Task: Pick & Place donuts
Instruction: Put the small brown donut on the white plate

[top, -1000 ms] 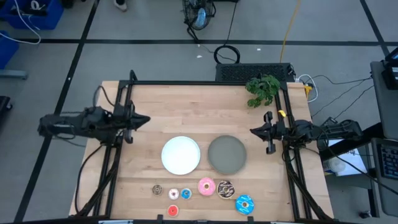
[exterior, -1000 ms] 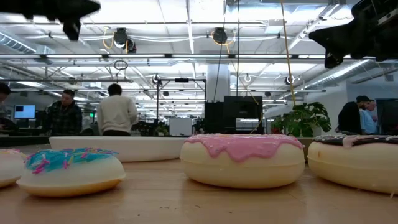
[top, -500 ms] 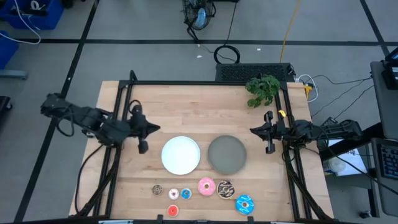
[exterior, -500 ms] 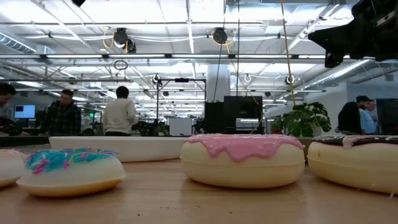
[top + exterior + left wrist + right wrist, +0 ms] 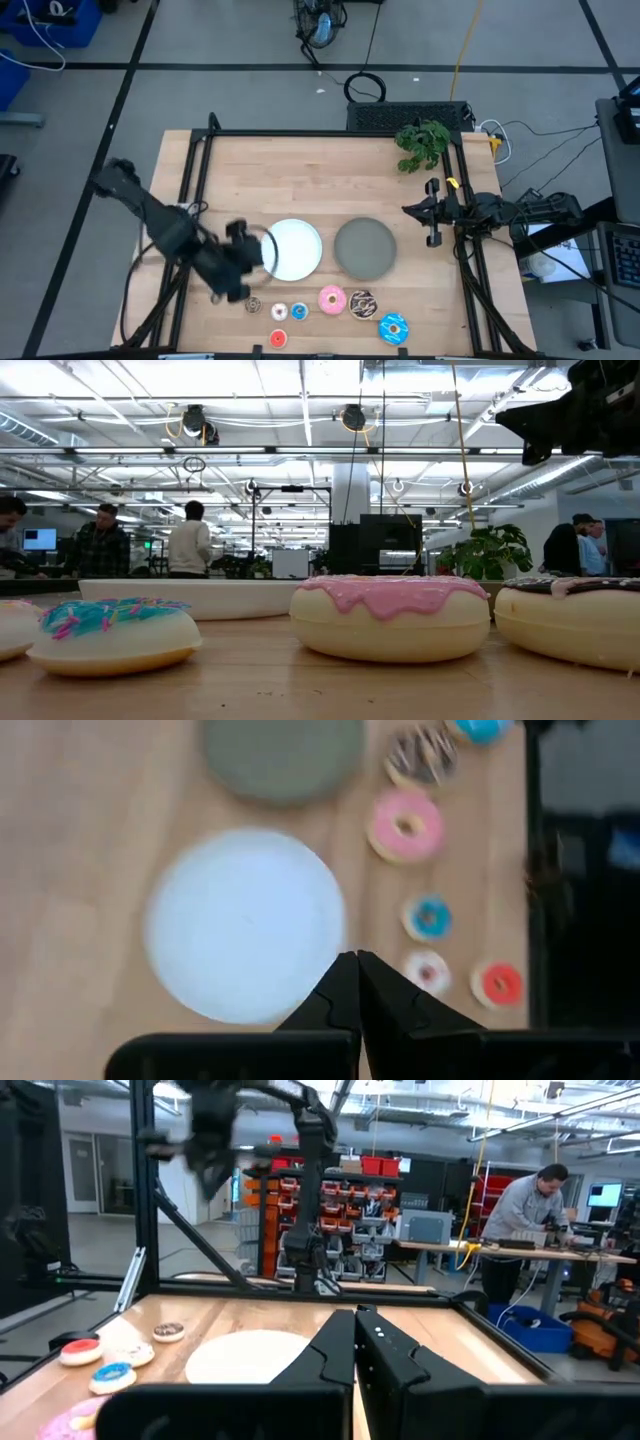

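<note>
Seven toy donuts lie flat on the wooden table near its near edge: brown (image 5: 253, 305), white (image 5: 279, 313), small blue (image 5: 299, 310), red (image 5: 278, 339), pink (image 5: 332, 298), chocolate-sprinkled (image 5: 361, 304) and blue-iced (image 5: 393, 328). My left gripper (image 5: 262, 252) is shut and empty, above the left rim of the white plate (image 5: 291, 249). In the left wrist view its fingertips (image 5: 355, 960) stand over the plate's rim (image 5: 245, 925), near the white donut (image 5: 428, 970); the brown donut is hidden there. My right gripper (image 5: 408, 210) is shut and empty at the table's right side.
A grey plate (image 5: 364, 247) lies right of the white plate. A green plant (image 5: 423, 143) stands at the far right corner. Black frame rails run along the table's left and right sides. Bare wood lies across the table's far half. People stand in the room behind.
My left gripper has swung from the table's left side toward the near edge and the right, coming to the white plate's left rim, closer to the donuts. It has left the top of the low view. The donuts and plates have stayed put.
</note>
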`<control>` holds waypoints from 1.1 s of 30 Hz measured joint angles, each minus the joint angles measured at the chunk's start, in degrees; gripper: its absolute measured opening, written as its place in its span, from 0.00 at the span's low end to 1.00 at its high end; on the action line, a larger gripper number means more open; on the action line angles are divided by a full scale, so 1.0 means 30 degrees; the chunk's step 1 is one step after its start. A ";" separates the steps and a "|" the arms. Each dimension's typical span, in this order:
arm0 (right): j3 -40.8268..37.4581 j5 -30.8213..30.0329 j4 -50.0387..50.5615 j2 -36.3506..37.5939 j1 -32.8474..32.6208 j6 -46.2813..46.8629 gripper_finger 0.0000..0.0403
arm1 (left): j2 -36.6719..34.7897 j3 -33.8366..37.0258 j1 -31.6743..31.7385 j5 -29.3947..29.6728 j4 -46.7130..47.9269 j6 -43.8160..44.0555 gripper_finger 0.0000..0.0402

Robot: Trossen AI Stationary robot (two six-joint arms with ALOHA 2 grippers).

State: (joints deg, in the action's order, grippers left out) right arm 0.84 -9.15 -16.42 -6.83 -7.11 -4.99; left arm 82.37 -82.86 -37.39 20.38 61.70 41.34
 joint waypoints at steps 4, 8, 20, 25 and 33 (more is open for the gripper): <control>0.0007 0.0021 -0.0012 0.0000 0.0000 0.0298 0.00 | 0.2425 -0.0336 -0.1246 -0.1669 0.0121 0.0497 0.01; 0.0004 0.0051 -0.0008 0.0000 0.0000 0.0459 0.00 | 0.4170 -0.0732 -0.2054 -0.2559 0.0059 0.1111 0.01; 0.0007 0.0071 -0.0008 0.0000 0.0000 0.0393 0.00 | 0.6899 -0.0702 -0.2332 -0.3588 0.0511 0.2155 0.04; 0.0000 0.0066 -0.0007 0.0000 0.0000 0.0415 0.00 | 0.7550 -0.0695 -0.2001 -0.4958 0.1279 0.3176 0.18; 0.0000 0.0073 -0.0008 0.0000 0.0000 0.0372 0.00 | 0.8315 -0.0680 -0.2094 -0.3788 0.2277 0.1672 0.48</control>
State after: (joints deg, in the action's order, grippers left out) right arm 0.84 -8.93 -16.45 -6.83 -7.11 -3.88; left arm 107.31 -84.90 -43.67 9.01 68.53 46.36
